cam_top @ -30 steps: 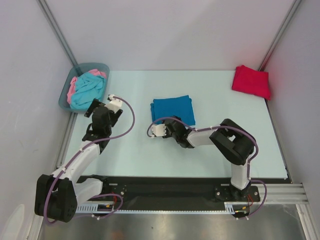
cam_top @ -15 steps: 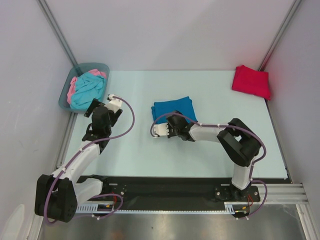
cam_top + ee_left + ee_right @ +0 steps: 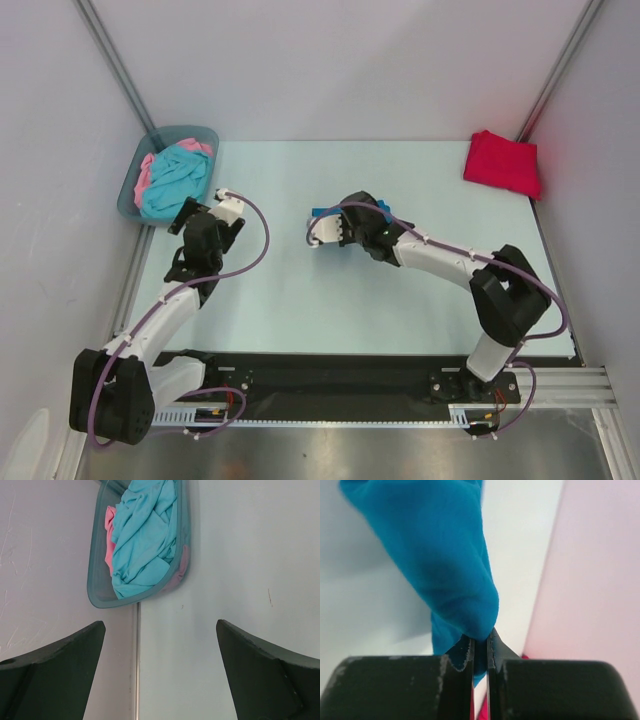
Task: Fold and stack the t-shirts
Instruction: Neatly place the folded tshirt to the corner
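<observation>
My right gripper [image 3: 366,213] [image 3: 480,641] is shut on a fold of the deep blue t-shirt [image 3: 384,211] [image 3: 440,555]. The shirt is bunched and lifted off the table, and in the top view the arm hides most of it. The red t-shirt [image 3: 502,160] lies folded at the far right corner. A turquoise t-shirt [image 3: 175,180] [image 3: 145,535] and a pink t-shirt [image 3: 146,172] [image 3: 108,545] lie crumpled in the bin. My left gripper [image 3: 222,215] [image 3: 160,625] hangs open just in front of the bin, with nothing between its fingers.
The grey-blue plastic bin [image 3: 130,197] [image 3: 95,587] stands at the table's far left corner, over the metal edge rail [image 3: 137,670]. Grey walls close in the left, back and right sides. The right arm stretches across the middle of the table.
My right gripper has shut on the blue t-shirt's near edge and swung up and away, pulling the flat folded shirt into a bunch. The left arm has not moved.
</observation>
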Available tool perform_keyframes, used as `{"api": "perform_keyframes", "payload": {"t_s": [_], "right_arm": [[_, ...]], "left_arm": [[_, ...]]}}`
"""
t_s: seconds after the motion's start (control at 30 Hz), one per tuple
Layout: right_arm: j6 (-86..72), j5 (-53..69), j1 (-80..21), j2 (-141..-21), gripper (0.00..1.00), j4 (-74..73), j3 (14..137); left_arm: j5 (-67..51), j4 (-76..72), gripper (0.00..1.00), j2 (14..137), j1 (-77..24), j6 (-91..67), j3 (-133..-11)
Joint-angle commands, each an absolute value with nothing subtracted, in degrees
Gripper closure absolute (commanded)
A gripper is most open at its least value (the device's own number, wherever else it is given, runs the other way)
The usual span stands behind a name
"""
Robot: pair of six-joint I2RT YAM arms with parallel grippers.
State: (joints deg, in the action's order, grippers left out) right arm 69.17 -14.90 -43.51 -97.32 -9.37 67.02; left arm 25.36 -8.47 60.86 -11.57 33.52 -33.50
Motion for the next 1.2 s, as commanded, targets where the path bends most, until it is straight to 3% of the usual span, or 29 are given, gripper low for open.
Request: {"api": "perform_keyframes", "payload": {"t_s": [0.0,0.23,0.63,0.87,1.17], "right_arm": [[73.6,-20.2,-39.4,-97.1,1.0,1.2,69.7],[80.8,-20.4,-30.9,-101.9,1.0,12.9,72.0],[87.4,-16.4,-17.5,-112.2,1.0,22.3,89.5],[95.4,-14.8,-11.7,-119.7,1.0,39.0,94.8],[97.3,-11.1,-3.7,-127.4,1.0,40.8,108.9]], "left_arm": [[25.9,-10.0,0.0,59.9,-11.0,33.1,-33.6],[25.8,-9.9,0.0,60.0,-11.0,33.1,-33.7],[26.1,-10.3,0.0,61.3,-11.0,33.3,-33.6],[26.3,-10.4,0.0,61.3,-11.0,33.5,-33.5],[26.6,-10.5,0.0,61.8,-11.0,33.6,-33.4]]}}
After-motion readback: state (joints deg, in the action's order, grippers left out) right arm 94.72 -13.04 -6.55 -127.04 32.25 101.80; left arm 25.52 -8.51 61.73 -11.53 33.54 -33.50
